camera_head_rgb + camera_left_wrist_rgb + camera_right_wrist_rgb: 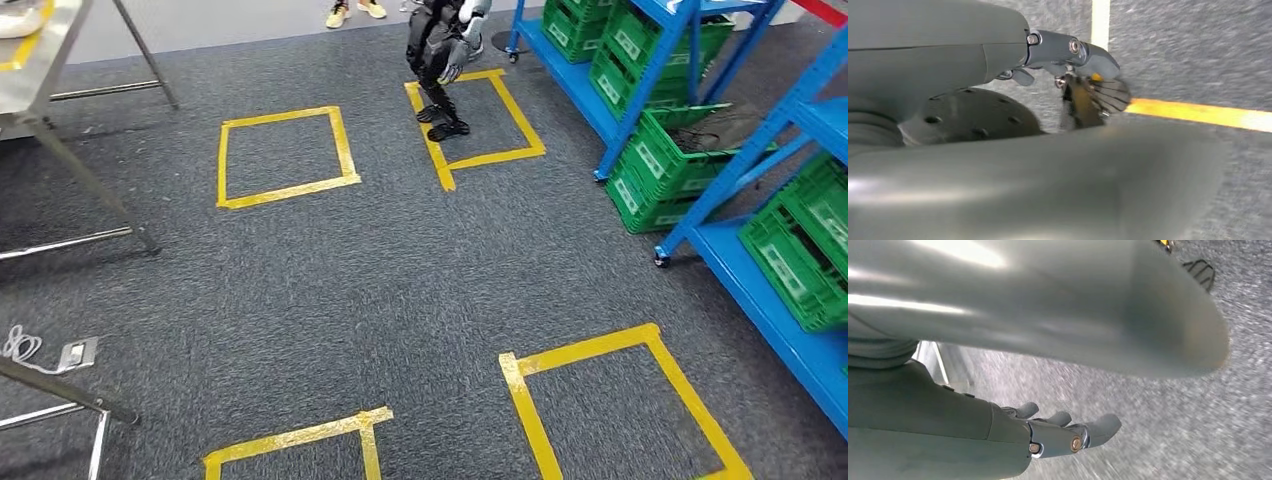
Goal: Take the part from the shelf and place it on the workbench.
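Two blue shelf racks [565, 70] [790, 340] line the right side of the head view, loaded with green crates [665, 160] [800, 250]. What lies inside the crates is too small to make out. A metal workbench [30, 70] stands at the far left, its legs on the grey carpet. My left hand [1073, 52] hangs over the carpet near a yellow tape line [1198, 112], fingers stretched out with nothing in them. My right hand [1068, 432] also hangs above the carpet, fingers loosely extended and holding nothing.
Yellow tape squares [285, 155] [620, 400] mark the carpet. Another dark humanoid robot [440, 60] stands in the far square beside the shelf. A person's yellow shoes [355, 12] show at the back. A table leg and a power strip [75, 352] sit at the near left.
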Available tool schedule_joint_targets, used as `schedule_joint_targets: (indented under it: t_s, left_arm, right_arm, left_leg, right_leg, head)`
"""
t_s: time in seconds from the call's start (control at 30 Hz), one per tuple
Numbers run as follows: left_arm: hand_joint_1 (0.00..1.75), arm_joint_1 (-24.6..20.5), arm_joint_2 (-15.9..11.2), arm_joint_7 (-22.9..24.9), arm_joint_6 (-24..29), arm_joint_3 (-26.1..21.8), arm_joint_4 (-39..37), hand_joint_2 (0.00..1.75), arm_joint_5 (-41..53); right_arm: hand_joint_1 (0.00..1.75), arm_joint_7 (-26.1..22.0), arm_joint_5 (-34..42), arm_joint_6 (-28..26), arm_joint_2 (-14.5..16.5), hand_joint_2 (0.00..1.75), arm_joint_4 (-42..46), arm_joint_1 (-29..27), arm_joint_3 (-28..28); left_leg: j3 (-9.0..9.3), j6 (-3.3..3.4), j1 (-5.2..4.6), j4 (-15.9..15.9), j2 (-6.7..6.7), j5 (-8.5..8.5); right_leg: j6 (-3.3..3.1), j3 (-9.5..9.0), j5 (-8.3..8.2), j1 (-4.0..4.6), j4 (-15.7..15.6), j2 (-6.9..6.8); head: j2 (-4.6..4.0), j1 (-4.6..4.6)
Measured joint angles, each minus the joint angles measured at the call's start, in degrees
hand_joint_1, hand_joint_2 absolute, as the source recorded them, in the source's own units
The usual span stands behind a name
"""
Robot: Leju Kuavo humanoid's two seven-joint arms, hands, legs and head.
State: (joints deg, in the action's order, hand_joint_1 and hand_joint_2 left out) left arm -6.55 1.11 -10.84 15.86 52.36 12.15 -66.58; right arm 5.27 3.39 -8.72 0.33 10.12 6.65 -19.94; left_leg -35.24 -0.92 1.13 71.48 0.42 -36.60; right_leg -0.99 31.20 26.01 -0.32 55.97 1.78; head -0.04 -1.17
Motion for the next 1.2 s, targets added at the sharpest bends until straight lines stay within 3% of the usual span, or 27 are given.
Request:
schedule_joint_targets:
  t_s: [0.03,0.07,0.1,0.17,0.23,0.3,0.37,0.43,0.47,0.53,0.57,0.63,0.7,0.77,0.83,0.9,0.97,1.03,1.07,1.1,1.13,1.2]
  left_arm:
    - [0.00,0.1,0.1,0.5,0.3,0.1,0.0,0.00,-0.2]
    - [0.00,0.2,0.2,0.9,0.6,0.2,0.0,0.00,-0.4]
    - [0.00,0.3,0.2,1.2,0.9,0.3,0.0,0.00,-0.6]
    - [0.00,0.3,0.2,1.6,1.0,0.5,0.0,0.00,-0.8]
    - [0.00,0.2,0.1,2.0,0.8,0.7,0.0,0.00,-0.9]
    - [0.00,0.0,-0.2,2.4,0.5,0.7,-0.1,0.00,-1.1]
    - [0.00,0.0,-0.4,2.6,0.3,0.8,-0.1,0.00,-1.2]
    - [0.00,0.0,-0.6,2.8,0.3,0.8,-0.2,0.00,-1.2]
    - [0.00,0.1,-0.6,2.8,0.4,0.8,-0.2,0.00,-1.2]
    - [0.00,0.2,-0.8,2.9,0.6,0.8,-0.2,0.00,-1.2]
    - [0.00,0.2,-0.9,2.9,0.8,0.8,-0.2,0.00,-1.3]
    - [0.00,0.1,-1.1,2.4,0.9,0.8,-0.3,0.00,-2.2]
    - [0.00,0.1,-1.3,0.9,0.9,0.5,-0.3,0.00,-4.1]
    - [0.00,0.0,-1.6,-0.8,0.9,-0.1,-0.3,0.00,-5.6]
    - [0.00,-0.2,-1.8,-1.6,0.8,-0.5,-0.3,0.00,-5.8]
    - [0.00,-0.4,-2.0,-1.3,0.8,-0.7,-0.3,0.00,-5.5]
    - [0.00,-0.3,-2.2,-0.4,0.9,-0.7,-0.3,0.00,-5.2]
    - [0.00,-0.1,-2.4,0.4,1.0,-0.7,-0.3,0.00,-5.1]
    - [0.00,0.0,-2.6,0.7,1.1,-0.8,-0.3,0.00,-5.4]
    - [0.00,0.0,-2.8,0.9,1.2,-0.9,-0.3,0.00,-5.8]
    - [0.00,0.1,-3.1,1.2,1.4,-1.1,-0.3,0.00,-6.2]
    - [0.00,0.0,-3.7,2.1,1.8,-1.5,-0.4,0.00,-6.2]
  right_arm:
    - [0.00,0.6,0.1,-0.3,-0.1,0.00,0.0,0.0,0.1]
    - [0.00,1.0,0.1,-0.6,-0.2,0.00,0.0,-0.1,0.1]
    - [0.00,1.3,0.2,-0.8,-0.3,0.00,0.0,-0.2,0.2]
    - [0.00,1.4,0.2,-0.9,-0.5,0.00,0.0,-0.3,0.2]
    - [0.00,1.2,0.3,-0.9,-0.7,0.00,0.0,-0.3,0.2]
    - [0.00,0.9,0.3,-0.7,-0.7,0.00,0.0,-0.4,0.3]
    - [0.00,0.8,0.3,-0.6,-0.7,0.00,0.0,-0.5,0.3]
    - [0.00,0.7,0.4,-0.5,-0.6,0.00,0.0,-0.4,0.3]
    - [0.00,0.6,0.4,-0.4,-0.6,0.00,0.0,-0.4,0.3]
    - [0.00,0.4,0.4,-0.1,-0.6,0.00,0.0,-0.3,0.3]
    - [0.00,0.3,0.4,0.2,-0.6,0.00,0.0,-0.4,0.3]
    - [0.00,0.2,0.4,0.5,-0.5,0.00,0.0,-0.6,0.3]
    - [0.00,0.3,0.4,0.7,-0.3,0.00,0.0,-0.5,0.6]
    - [0.00,0.8,0.2,0.8,0.2,0.00,0.0,-0.4,1.0]
    - [0.00,1.5,-0.1,0.8,0.6,0.00,0.0,-0.6,1.3]
    - [0.00,2.1,-0.2,0.7,0.8,0.00,-0.1,-0.7,1.6]
    - [0.00,2.4,0.1,0.6,1.1,0.00,-0.1,-0.7,1.7]
    - [0.00,2.3,0.7,0.5,1.4,0.00,-0.1,-0.6,1.7]
    - [0.00,2.0,1.3,0.5,1.5,0.00,-0.1,-0.6,1.7]
    - [0.00,1.4,1.9,0.4,1.7,0.00,-0.1,-0.6,1.7]
    - [0.00,0.7,2.5,0.4,2.0,0.00,-0.1,-0.7,1.7]
    - [0.00,-0.6,3.2,0.6,2.3,0.00,-0.1,-0.8,1.7]
  left_leg:
    - [-1.03,-0.12,0.13,1.2,-0.12,0.47]
    - [-1.17,-0.22,0.33,0.3,-0.20,2.02]
    - [-0.47,-0.34,0.61,-2.5,-0.57,4.32]
    - [1.75,-0.62,1.27,-9.4,-3.27,7.82]
    - [3.27,-0.56,1.44,-12.6,-5.49,8.22]
    - [3.80,0.11,1.14,-12.8,-4.70,7.90]
    - [4.02,0.92,0.98,-13.1,-3.24,8.12]
    - [4.15,1.51,0.71,-13.3,-1.63,8.18]
    - [4.14,1.73,0.49,-13.3,-0.72,8.11]
    - [4.12,1.95,0.12,-13.3,1.22,7.91]
    - [4.15,2.00,0.00,-13.3,2.09,7.81]
    - [4.37,1.90,-0.13,-13.3,3.60,7.58]
    - [4.65,1.43,-0.34,-13.3,4.85,7.19]
    - [5.04,0.70,-0.34,-13.3,5.92,6.80]
    - [5.64,-0.04,0.02,-13.4,6.57,6.45]
    - [5.33,-0.53,0.23,-11.8,4.08,5.04]
    - [2.61,-0.64,0.23,-5.8,0.66,1.85]
    - [-1.06,-0.57,0.19,1.0,-0.24,-0.56]
    - [-1.99,-0.48,0.17,2.2,-0.34,-0.23]
    - [-1.84,-0.35,0.17,1.0,-0.48,1.31]
    - [-0.71,-0.19,0.19,-2.2,-0.92,3.69]
    - [2.34,0.13,0.33,-9.8,-3.14,7.25]
  right_leg:
    - [0.05,-0.05,0.06,0.00,0.0,0.93]
    - [0.18,-0.11,0.17,-0.06,0.2,1.91]
    - [0.43,-0.15,0.34,-0.16,0.4,2.88]
    - [1.26,0.48,0.99,-0.39,1.4,4.59]
    - [2.21,1.51,1.49,-0.64,2.4,5.93]
    - [3.04,2.22,1.42,-1.03,2.5,7.00]
    - [3.48,3.08,2.05,-1.09,3.8,4.90]
    - [3.51,5.77,5.02,-0.88,9.4,0.93]
    - [3.49,7.86,6.94,-0.84,13.4,-0.27]
    - [3.40,10.91,8.89,-0.85,19.2,-1.08]
    - [3.30,11.00,8.35,-0.85,19.3,-1.24]
    - [2.89,7.78,4.98,-0.74,13.2,-2.20]
    - [2.42,3.72,2.39,-0.32,5.8,-4.45]
    - [2.03,2.43,2.02,0.20,3.3,-5.18]
    - [1.55,2.11,1.90,0.28,2.9,-3.83]
    - [0.93,1.15,1.58,0.01,2.2,-2.63]
    - [0.41,0.74,1.36,-0.08,1.9,-1.37]
    - [0.19,0.88,1.33,0.07,2.0,0.27]
    - [0.18,0.85,1.36,0.12,2.0,1.20]
    - [0.22,0.75,1.40,0.14,2.0,2.17]
    - [0.33,0.59,1.47,0.13,2.1,3.15]
    - [0.74,0.48,1.69,0.14,2.2,4.81]
  head:
    - [0.00,0.16]
    - [0.00,0.32]
    - [0.00,0.49]
    - [0.00,0.88]
    - [0.00,1.01]
    - [0.00,0.81]
    - [0.00,0.42]
    - [0.00,-0.44]
    - [0.00,-0.87]
    - [0.00,-1.26]
    - [0.00,-1.38]
    - [0.00,-1.65]
    - [0.00,-1.88]
    - [0.00,-1.83]
    - [0.00,-1.65]
    - [0.00,-1.29]
    - [0.00,-0.54]
    - [0.00,0.11]
    - [0.00,0.30]
    - [0.00,0.50]
    - [0.00,0.72]
    - [0.00,1.10]
